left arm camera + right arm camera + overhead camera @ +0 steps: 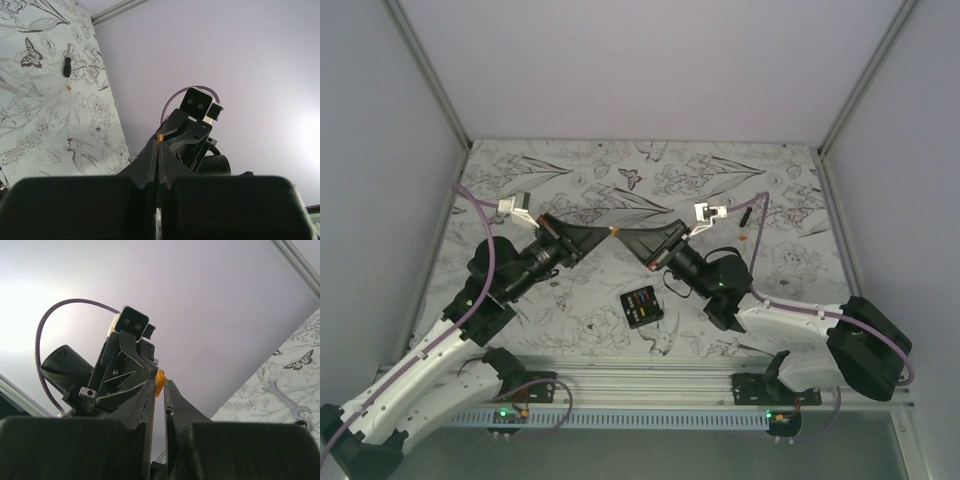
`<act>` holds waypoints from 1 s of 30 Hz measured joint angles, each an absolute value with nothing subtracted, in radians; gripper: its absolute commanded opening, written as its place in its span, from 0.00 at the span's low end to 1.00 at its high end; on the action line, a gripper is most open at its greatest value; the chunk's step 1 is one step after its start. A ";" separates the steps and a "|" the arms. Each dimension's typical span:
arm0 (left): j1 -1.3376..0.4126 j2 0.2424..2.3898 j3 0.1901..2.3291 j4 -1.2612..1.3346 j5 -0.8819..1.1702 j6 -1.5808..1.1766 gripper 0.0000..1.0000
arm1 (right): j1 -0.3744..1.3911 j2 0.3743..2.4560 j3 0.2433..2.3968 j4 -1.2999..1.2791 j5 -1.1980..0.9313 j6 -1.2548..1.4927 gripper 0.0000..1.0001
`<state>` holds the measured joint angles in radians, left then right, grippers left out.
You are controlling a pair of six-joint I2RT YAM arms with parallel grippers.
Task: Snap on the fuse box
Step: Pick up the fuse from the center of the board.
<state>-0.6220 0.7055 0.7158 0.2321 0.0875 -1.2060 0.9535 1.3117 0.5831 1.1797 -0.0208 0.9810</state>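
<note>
Left fingers [606, 234] and right fingers [628, 238] tip to tip above mid-bench, both raised off the surface. Left pair pinched down to a thin slit, right pair to a narrow slot. Small orange plastic bit [159, 381] sitting right at the meeting point, gripped between the right tips and touching the left tips. Can't tell which pair carries the load.

Small black squarish plastic fuse box [642, 305] flat on the floral-print bench [570, 180], face up, coloured fuses showing. Nearer the arm bases than the fingertips, well apart from both pairs and touching neither. Right arm's wrist just beside it on the right.

Edges: pale enclosure walls left, right and back, aluminium rail [650, 380] along the near edge. Open bench left of the box and behind the fingers. Silver spanner [285, 400] and black-handled screwdriver [66, 66] lying out on the bench, away from the fingers.
</note>
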 measured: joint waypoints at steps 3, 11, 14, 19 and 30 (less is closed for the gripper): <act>-0.622 0.702 0.715 0.239 0.084 -1.209 0.00 | 0.953 1.318 0.591 1.186 -0.027 0.984 0.16; -0.622 0.688 0.714 0.258 0.071 -1.212 0.00 | 0.952 1.348 0.618 1.225 -0.049 1.011 0.19; -0.622 0.684 0.711 0.266 0.068 -1.212 0.00 | 0.952 1.352 0.624 1.229 -0.055 1.015 0.19; -0.622 0.680 0.706 0.270 0.069 -1.212 0.00 | 0.952 1.356 0.624 1.232 -0.062 1.028 0.22; -0.629 0.676 0.681 0.298 0.080 -1.211 0.00 | 0.953 1.365 0.628 1.225 -0.092 1.041 0.24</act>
<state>-0.6292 0.6758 0.6807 0.2981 0.0795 -1.2110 0.9535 1.3647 0.6281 1.2255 -0.0921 1.0409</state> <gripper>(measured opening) 0.009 0.214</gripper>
